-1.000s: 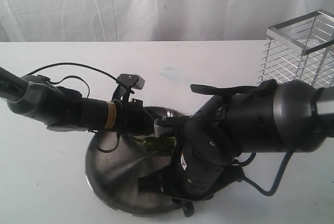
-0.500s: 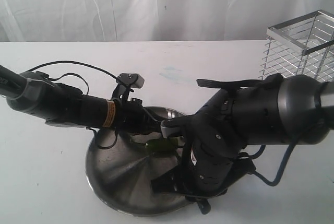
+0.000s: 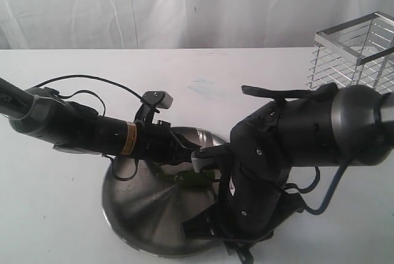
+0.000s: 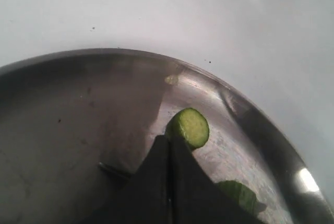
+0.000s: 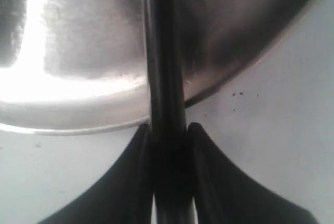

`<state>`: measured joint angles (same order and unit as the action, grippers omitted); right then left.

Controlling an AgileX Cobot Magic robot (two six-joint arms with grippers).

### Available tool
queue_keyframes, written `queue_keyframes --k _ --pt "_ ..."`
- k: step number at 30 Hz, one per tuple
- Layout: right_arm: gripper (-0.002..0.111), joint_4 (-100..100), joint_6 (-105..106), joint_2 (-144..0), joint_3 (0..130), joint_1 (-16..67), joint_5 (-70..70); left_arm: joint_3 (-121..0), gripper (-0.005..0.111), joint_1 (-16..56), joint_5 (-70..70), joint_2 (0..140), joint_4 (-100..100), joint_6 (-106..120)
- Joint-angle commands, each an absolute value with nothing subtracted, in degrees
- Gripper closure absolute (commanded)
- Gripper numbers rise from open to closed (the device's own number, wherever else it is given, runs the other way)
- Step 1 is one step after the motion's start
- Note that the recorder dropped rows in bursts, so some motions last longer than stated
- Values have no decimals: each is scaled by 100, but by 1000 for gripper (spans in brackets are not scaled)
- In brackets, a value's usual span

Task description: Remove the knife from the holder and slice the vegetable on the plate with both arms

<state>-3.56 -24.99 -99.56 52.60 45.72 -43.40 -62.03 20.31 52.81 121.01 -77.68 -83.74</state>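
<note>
Both grippers over the large round dull silver plate (image 3: 132, 215).
Your right gripper (image 5: 168, 130) pinches the black paring knife (image 5: 163, 67); your left gripper (image 4: 168, 139), fingers pressed together, touches the small dark-green cucumber (image 4: 191, 127) there.

Green vegetable (image 4: 190, 127) on dull silver plate (image 3: 141, 215), knife (image 5: 165, 62) across its rim

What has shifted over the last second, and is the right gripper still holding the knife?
The right arm swung rightward in the exterior view, toward the near rim of the plate, with the right gripper still clamped on the knife. The left gripper stayed shut over the vegetable. Plate and holder have not moved.
</note>
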Motion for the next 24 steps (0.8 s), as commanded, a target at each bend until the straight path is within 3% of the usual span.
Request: queue_keyframes --k 1,6,14,24 --pt "108 -347 -2527 -9953 5264 4468 -4097 -6065 107 2081 4997 12260 -8381 -8573" --pt "108 -385 -2549 -10037 5312 4247 -3636 -6065 107 2081 5015 12260 -8532 -8633" --pt "108 -446 -2333 -10404 5246 4223 -4619 -6065 107 2081 4970 12260 -8532 -8619" --pt "108 -433 -2317 -10394 5354 4223 -3748 -6065 107 2198 4247 12260 -9380 -9127"
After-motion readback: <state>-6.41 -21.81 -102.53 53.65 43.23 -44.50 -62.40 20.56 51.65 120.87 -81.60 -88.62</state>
